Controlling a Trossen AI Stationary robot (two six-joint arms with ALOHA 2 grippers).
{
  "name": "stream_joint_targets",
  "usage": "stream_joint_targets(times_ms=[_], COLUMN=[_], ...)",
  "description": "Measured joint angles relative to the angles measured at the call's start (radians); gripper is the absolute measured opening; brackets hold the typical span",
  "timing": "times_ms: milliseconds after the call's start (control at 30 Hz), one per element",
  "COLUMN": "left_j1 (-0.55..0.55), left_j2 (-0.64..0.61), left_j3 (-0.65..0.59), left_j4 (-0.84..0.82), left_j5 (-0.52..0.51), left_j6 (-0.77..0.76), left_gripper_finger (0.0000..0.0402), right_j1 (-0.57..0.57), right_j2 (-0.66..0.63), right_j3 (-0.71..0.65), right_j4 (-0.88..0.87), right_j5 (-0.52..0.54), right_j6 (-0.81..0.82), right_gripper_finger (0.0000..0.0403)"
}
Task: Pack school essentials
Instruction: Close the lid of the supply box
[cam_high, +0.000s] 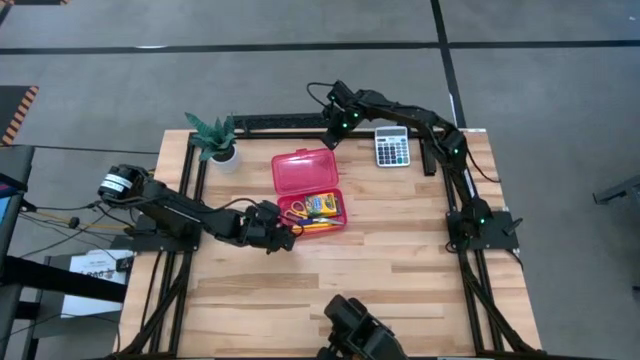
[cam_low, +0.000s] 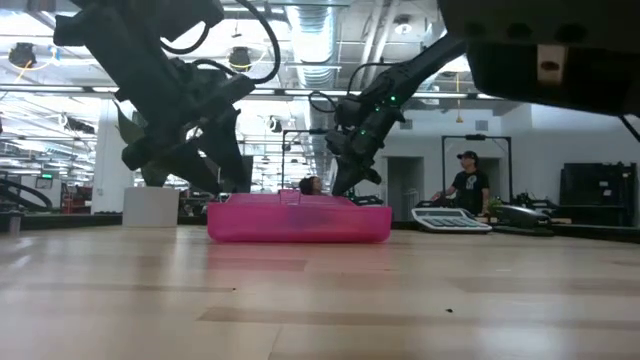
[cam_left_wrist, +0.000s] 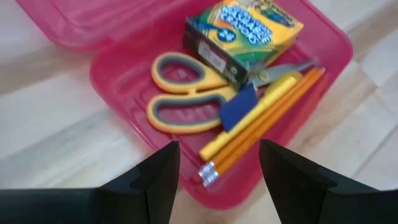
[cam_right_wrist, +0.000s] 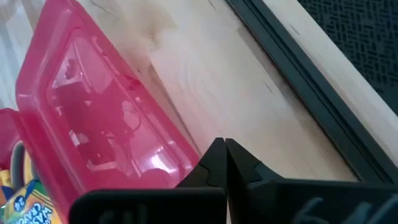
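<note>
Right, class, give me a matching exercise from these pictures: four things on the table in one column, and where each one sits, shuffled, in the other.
Things:
1. scissors
2. calculator
3. plant
4. lid

Places:
A. far left corner of the table
B. lying open beside the box
C. inside the pink box
D. far side, under the right arm

Pairs: 1-C, 2-D, 3-A, 4-B

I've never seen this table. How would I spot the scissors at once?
Start at the pink plastic case lying open mid-table; its lower tray holds the supplies. The scissors lie there beside the green-and-yellow crayon box and above the orange pencils, just ahead of the open left gripper. Only they have two yellow loop handles with grey lining.
</note>
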Motion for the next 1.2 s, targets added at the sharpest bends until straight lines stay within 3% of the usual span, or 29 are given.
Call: stream_joint_targets(times_ms=[333, 900, 1200], left_j1=[0.013, 0.019, 0.039], left_j2=[0.083, 0.057, 0.001], left_j3=[-0.037, -0.042, 0.008], left_j4=[0.14, 0.233, 0.272], left_j5=[0.011, 0.06, -0.045], left_j6=[0.003, 0.082, 0.243], left_gripper_finger=[0.0208, 0.0208, 0.0208], right_j1=[0.0, 0.041, 0.076], right_j2=[-0.001, -0.002, -0.002], right_j3=[-0.002, -0.003, -0.003], right_j4=[0.01, -0.041, -0.083], right_j5=[0.0, -0.01, -0.018], right_j6=[-0.012, -0.102, -0.113], right_gripper_finger=[0.0007, 0.0008, 0.0008])
